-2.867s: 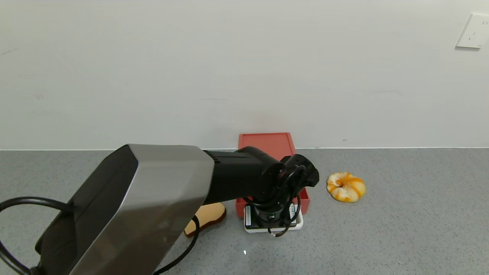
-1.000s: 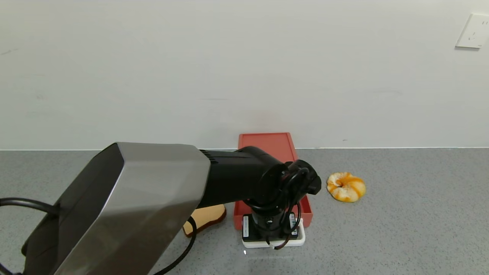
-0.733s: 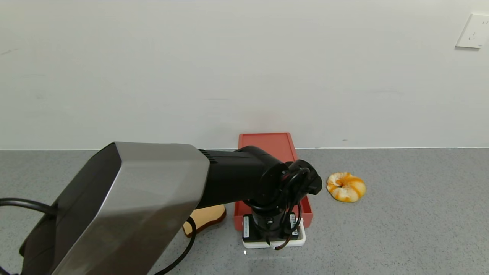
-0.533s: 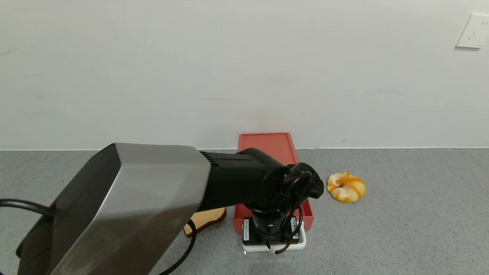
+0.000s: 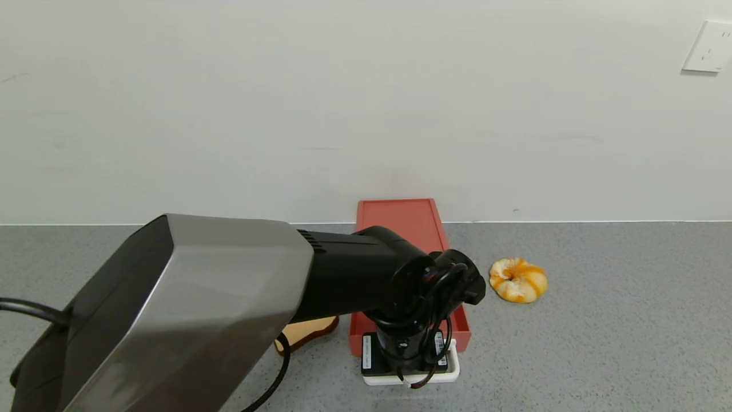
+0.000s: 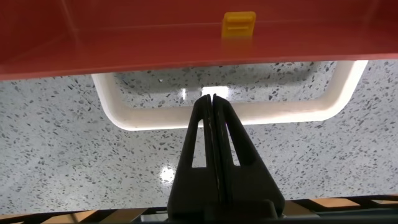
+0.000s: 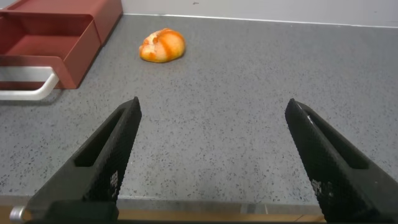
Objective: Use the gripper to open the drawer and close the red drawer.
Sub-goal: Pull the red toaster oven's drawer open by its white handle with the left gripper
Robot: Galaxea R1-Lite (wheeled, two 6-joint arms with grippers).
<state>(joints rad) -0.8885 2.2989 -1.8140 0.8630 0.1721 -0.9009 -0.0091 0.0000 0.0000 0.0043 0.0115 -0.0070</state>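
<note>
The salmon-red drawer [image 5: 457,326] stands against the wall at mid-table, its tray slid out from the red casing [image 5: 400,220] toward me. Its white loop handle [image 5: 452,375] is at the front. My left gripper [image 5: 409,366] hangs over the handle, pointing down. In the left wrist view the fingers [image 6: 213,99] are shut together and their tips reach over the handle's bar [image 6: 280,112] into the loop, below the red drawer front [image 6: 124,43]. My right gripper [image 7: 214,106] is open and empty over bare table to the right; the open drawer [image 7: 56,43] lies off to its side.
A bread roll [image 5: 518,280] lies right of the drawer, also in the right wrist view [image 7: 162,46]. A bread slice [image 5: 306,331] lies left of the drawer, partly under my left arm. The wall runs behind the casing, with a socket [image 5: 709,47] at upper right.
My left gripper has moved toward me with the handle, and the drawer's front has slid out farther from the casing. The roll and bread slice have not moved.
</note>
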